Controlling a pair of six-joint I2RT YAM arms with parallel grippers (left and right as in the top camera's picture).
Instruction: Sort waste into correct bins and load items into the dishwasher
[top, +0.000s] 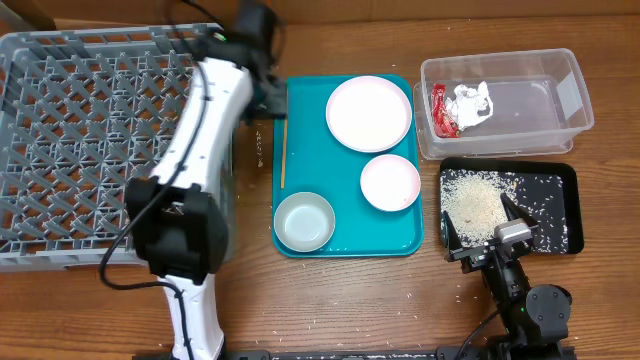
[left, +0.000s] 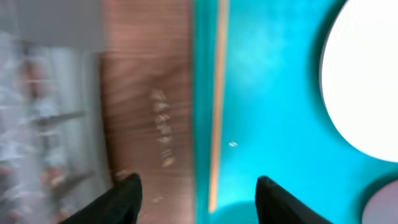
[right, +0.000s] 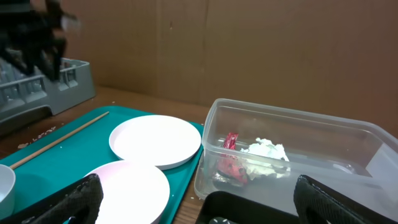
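1. We took the teal tray (top: 345, 232) as our landmark, mid-table.
2. On the tray: a large white plate (top: 369, 112) at its far right corner, a smaller white dish (top: 390, 182) just nearer than the plate, and a white bowl (top: 304, 221) at the near left corner.
3. 1 wooden chopstick (top: 283, 150) lay along the tray's left edge, inside the rim.
4. The grey dish rack (top: 80, 130) stood left of the tray, apart from it. We could make out no dishes in it.
5. The clear tub (top: 570, 100) sat right of the tray's far half. The red wrapper (top: 441, 110) and white tissue (top: 472, 103) lay inside, at the end nearest the tray.
6. The black tray (top: 565, 180) sat right of the teal tray's near half, with a heap of rice (top: 475, 200) in it. A few grains (top: 258, 145) lay on the wood just left of the teal tray.
7. The left gripper (left: 198, 190) hung over the teal tray's left edge above the chopstick, jaws spread, nothing between them. The wrist view was blurred.
8. The right gripper (top: 480, 232) hung at the black tray's near end, right of the teal tray, jaws spread wide and empty.
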